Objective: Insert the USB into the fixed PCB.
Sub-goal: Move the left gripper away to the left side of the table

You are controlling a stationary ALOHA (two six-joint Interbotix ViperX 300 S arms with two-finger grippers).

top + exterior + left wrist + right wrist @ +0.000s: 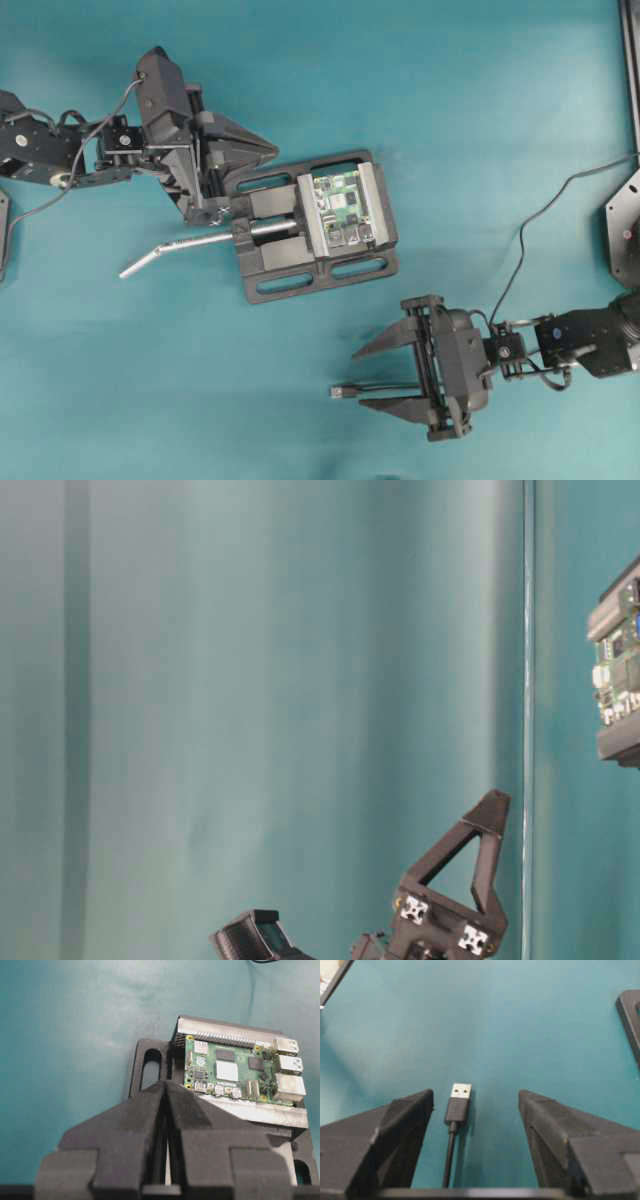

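The USB (345, 391), a dark plug with a metal tip on a thin black cable, lies flat on the teal table. In the right wrist view the USB (458, 1102) lies between the fingers of my right gripper (476, 1097), nearer the left finger and touching neither. My right gripper (368, 378) is open around it. The fixed PCB (343, 210) is a green board clamped in a black vise (300, 265); it also shows in the left wrist view (235, 1072). My left gripper (268, 153) is shut and empty above the vise's left end, short of the board (166, 1082).
The vise's silver handle (190, 245) sticks out to the left on the table. The black cable (560, 195) runs from the right arm toward the right edge. A black frame edge (630, 60) stands at the far right.
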